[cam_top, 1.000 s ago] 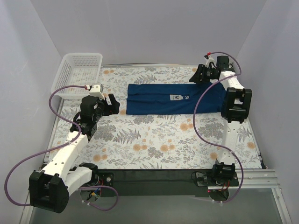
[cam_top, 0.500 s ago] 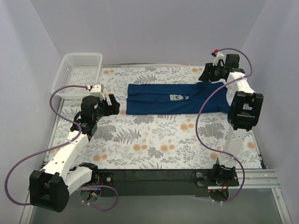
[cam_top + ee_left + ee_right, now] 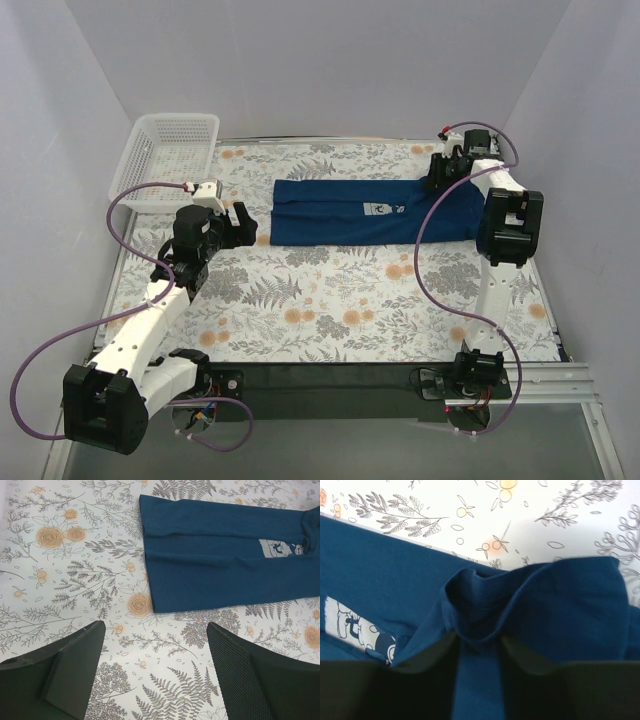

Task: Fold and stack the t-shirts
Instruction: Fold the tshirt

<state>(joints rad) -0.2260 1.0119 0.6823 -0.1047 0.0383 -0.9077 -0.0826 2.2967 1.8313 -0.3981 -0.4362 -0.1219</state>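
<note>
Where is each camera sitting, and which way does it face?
Top external: above and behind the bases, looking down at table, shirt, basket; both arms show.
Left wrist: on the left arm, facing down at the shirt's end; open left gripper shows.
Right wrist: on the right arm, close over bunched shirt; right gripper pinches it.
Shared: the print shows in all three.

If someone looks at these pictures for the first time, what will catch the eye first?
A navy blue t-shirt, folded into a long strip, lies across the far half of the floral tablecloth. The right hand pinches bunched fabric at its right end, while the left hand hovers open just off its left end. A white mesh basket sits in the far left corner.
</note>
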